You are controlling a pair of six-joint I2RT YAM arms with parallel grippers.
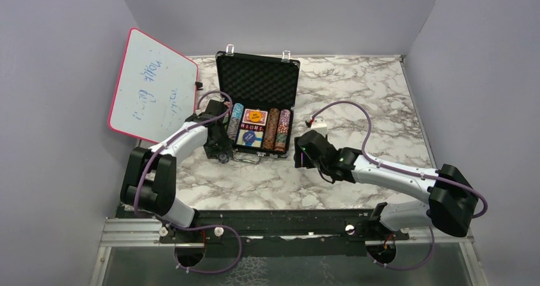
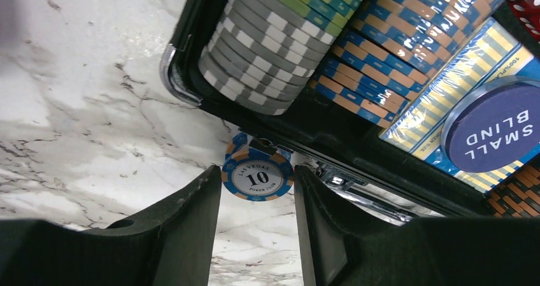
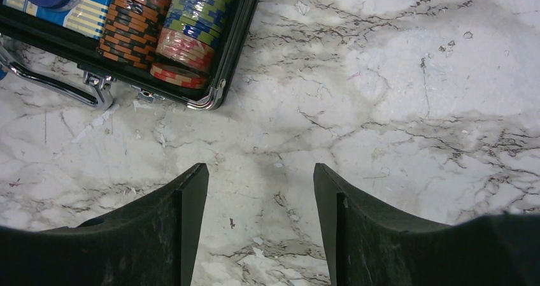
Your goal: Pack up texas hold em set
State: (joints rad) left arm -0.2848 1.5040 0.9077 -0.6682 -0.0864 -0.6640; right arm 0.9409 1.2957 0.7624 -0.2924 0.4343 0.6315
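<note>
— See the black briefcase point(image 1: 258, 82)?
— Yes: open near the bench's far edge, left of centre, foam-lined lid upright.
— Inside?
— Holds rows of striped chips point(image 1: 278, 130) on edge, flanking a red deck point(image 1: 248, 118) and a blue deck point(image 2: 439, 88), with an orange button point(image 1: 256, 114) and a blue button point(image 2: 497, 127) on top.
— Any loose chip point(image 2: 258, 179)?
— Blue-and-orange, marked 10, upright just outside the near wall, pinched in the left gripper point(image 2: 256, 170).

A blue-and-orange chip point(image 2: 257, 175) just outside the briefcase point(image 2: 318, 133) wall is showing "LAS VEGAS 10 POKER CLUB". Inside the briefcase, a round blue button point(image 2: 497, 127) is reading "SMALL BLIND".
</note>
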